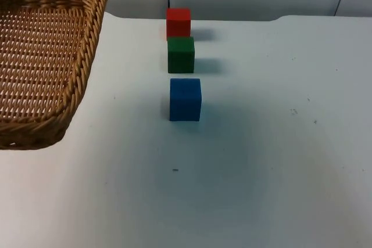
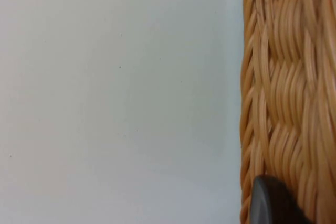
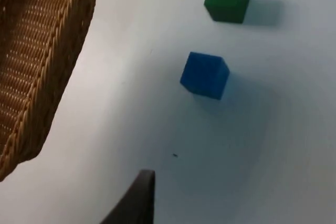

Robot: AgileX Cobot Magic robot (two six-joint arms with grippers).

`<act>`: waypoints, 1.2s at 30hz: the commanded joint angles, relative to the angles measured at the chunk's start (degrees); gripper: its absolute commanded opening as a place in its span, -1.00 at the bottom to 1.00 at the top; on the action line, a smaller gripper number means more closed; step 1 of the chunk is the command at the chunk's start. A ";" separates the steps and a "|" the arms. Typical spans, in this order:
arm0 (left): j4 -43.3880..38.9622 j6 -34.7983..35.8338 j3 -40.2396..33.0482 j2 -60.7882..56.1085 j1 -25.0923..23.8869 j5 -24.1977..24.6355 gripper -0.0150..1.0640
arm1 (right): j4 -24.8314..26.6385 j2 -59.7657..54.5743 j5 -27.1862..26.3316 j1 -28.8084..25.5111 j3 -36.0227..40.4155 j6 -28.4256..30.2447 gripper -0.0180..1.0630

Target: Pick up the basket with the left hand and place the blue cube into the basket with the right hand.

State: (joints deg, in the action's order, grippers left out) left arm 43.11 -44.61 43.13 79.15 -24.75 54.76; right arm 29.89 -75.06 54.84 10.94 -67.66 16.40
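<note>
Currently the blue cube (image 1: 185, 99) sits on the white table (image 1: 279, 143), well right of the wicker basket (image 1: 40, 56), with the green cube (image 1: 181, 54) just behind it and the red cube (image 1: 178, 22) behind that. Left gripper (image 2: 273, 203) is right at the basket's woven wall; can't tell how its fingers stand or whether they hold the rim. Right gripper (image 3: 137, 198) hangs above the table on the near side of the blue cube, apart from it; finger state can't be told either.
</note>
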 commanded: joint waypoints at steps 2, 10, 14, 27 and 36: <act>1.82 -0.42 0.03 -0.67 -0.25 0.98 -0.98 | -4.05 -9.13 -5.88 8.18 -4.78 -4.85 0.90; 2.14 -0.25 0.03 -0.67 -0.25 0.87 -0.98 | -28.68 -27.28 -10.00 22.36 -17.03 -30.69 0.90; 2.67 -0.25 0.03 -0.67 -0.25 0.87 -0.98 | -31.78 -33.90 -10.61 24.74 -20.77 -37.80 0.90; 2.81 -0.25 0.03 -0.67 -0.25 0.54 -0.98 | -35.04 -48.34 -13.97 26.87 -28.57 -53.60 0.90; 3.07 -0.25 0.03 -0.67 -0.25 0.64 -0.98 | -38.44 -54.53 -16.79 26.87 -29.85 -55.87 0.90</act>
State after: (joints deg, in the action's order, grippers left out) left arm 43.76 -44.73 43.13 79.15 -24.75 54.76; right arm -7.35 -128.31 39.90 37.56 -96.51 -40.04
